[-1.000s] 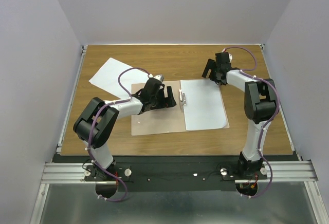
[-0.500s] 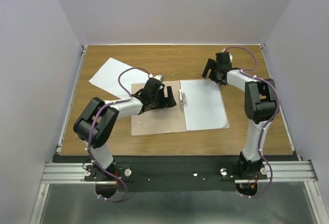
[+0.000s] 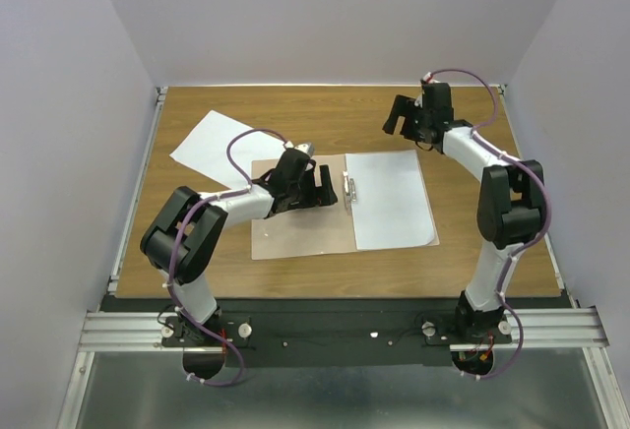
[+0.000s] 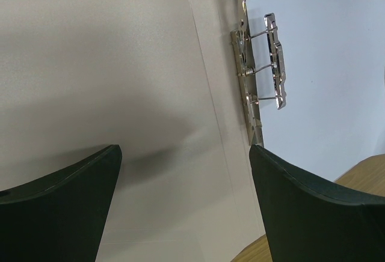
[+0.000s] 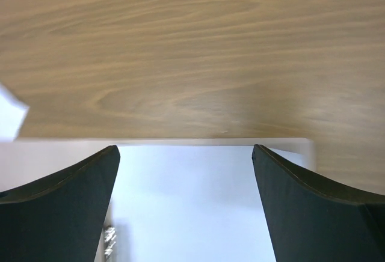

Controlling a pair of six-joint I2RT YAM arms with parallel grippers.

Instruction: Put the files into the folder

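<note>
The tan folder (image 3: 295, 234) lies open on the table, with its metal clip (image 3: 350, 192) at the spine. One white file (image 3: 392, 201) lies flat on its right half. The other file (image 3: 211, 144) lies on the table at the back left. My left gripper (image 3: 323, 187) is open and empty, low over the folder's left half beside the clip (image 4: 264, 63). The left wrist view shows the bare folder (image 4: 120, 82) between my fingers. My right gripper (image 3: 396, 119) is open and empty above the far edge of the file (image 5: 192, 202) in the folder.
Brown wood table (image 3: 463, 252) with a raised rim and grey walls on three sides. A corner of the second sheet (image 5: 9, 115) shows at the left of the right wrist view. Bare wood (image 5: 192, 45) lies beyond the folder's far edge.
My right gripper has risen and drawn back from the far edge of the sheet in the folder. The left arm, folder and both sheets have not moved.
</note>
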